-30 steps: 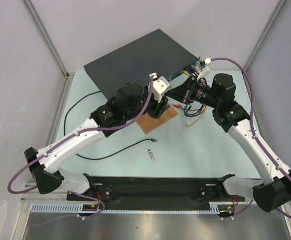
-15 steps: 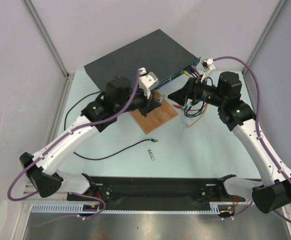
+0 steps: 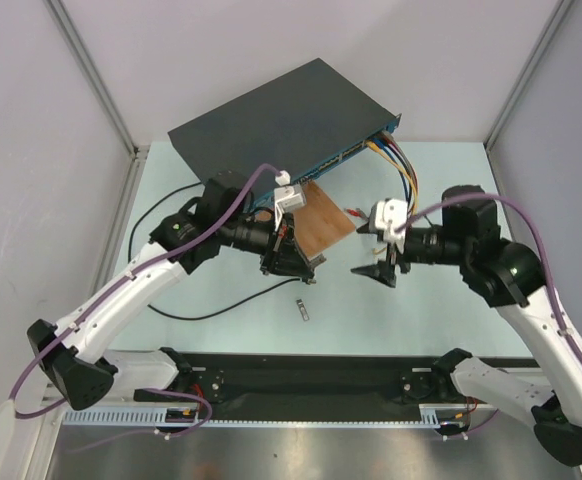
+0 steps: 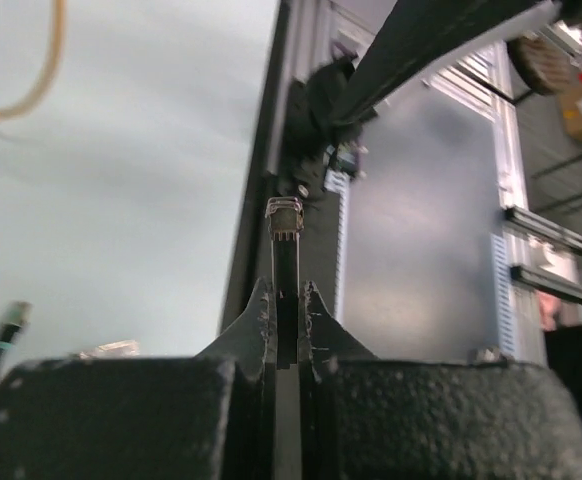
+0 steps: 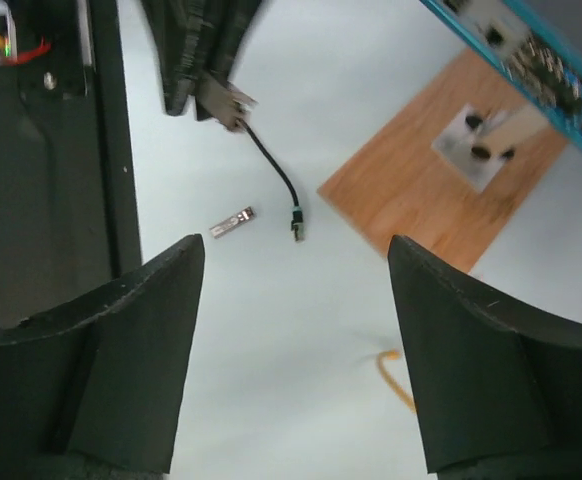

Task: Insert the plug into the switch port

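The plug [image 3: 310,282] lies loose on the table at the end of a thin black cable [image 3: 211,312]; it also shows in the wrist views, plug [image 5: 295,229] and plug [image 4: 10,320]. My left gripper [image 3: 296,265] hangs just above and left of it, shut on a small silver metal stick [image 4: 284,215], left gripper [image 4: 286,292]. My right gripper [image 3: 376,270] stands open and empty to the plug's right, right gripper [image 5: 295,240]. The switch [image 3: 281,115] sits at the back, its ports in the blue face [image 3: 346,152], blue face [image 5: 531,75].
A wooden board [image 3: 323,222] with a metal bracket [image 5: 474,150] lies before the switch. Yellow, blue and red cables [image 3: 396,165] run from the switch's right end. Another silver stick [image 3: 301,310] lies near the black base rail [image 3: 301,375]. A yellow cable end [image 5: 396,380] lies under my right gripper.
Both arms drew back from the switch toward the near side. The left gripper closed and now holds a silver stick. The right gripper opened and let go of that stick.
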`<action>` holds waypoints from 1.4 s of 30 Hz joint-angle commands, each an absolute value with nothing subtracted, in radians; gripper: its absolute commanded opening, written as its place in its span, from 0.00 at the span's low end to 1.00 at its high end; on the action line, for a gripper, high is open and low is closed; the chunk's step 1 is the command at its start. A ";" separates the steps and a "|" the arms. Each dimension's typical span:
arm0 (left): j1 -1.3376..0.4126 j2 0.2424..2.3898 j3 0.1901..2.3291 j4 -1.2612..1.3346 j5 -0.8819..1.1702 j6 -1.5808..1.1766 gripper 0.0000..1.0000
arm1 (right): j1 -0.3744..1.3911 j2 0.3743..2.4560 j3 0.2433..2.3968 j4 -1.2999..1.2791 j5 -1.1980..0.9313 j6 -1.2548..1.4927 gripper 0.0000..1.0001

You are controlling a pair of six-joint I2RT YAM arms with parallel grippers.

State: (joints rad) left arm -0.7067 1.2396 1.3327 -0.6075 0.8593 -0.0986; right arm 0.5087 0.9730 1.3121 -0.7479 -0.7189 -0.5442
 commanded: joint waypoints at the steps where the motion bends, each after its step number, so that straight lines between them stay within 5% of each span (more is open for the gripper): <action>1: -0.706 1.220 1.292 -0.632 1.011 -0.158 0.01 | 0.627 0.910 1.296 -0.802 -0.654 -0.827 0.76; 13: -0.704 1.253 1.192 -0.597 1.132 -0.267 0.00 | 1.043 0.953 1.243 -0.782 -0.422 -0.988 0.55; 42: -0.704 1.322 1.203 -0.690 1.155 -0.244 0.00 | 1.206 1.037 1.210 -0.756 -0.158 -1.031 0.36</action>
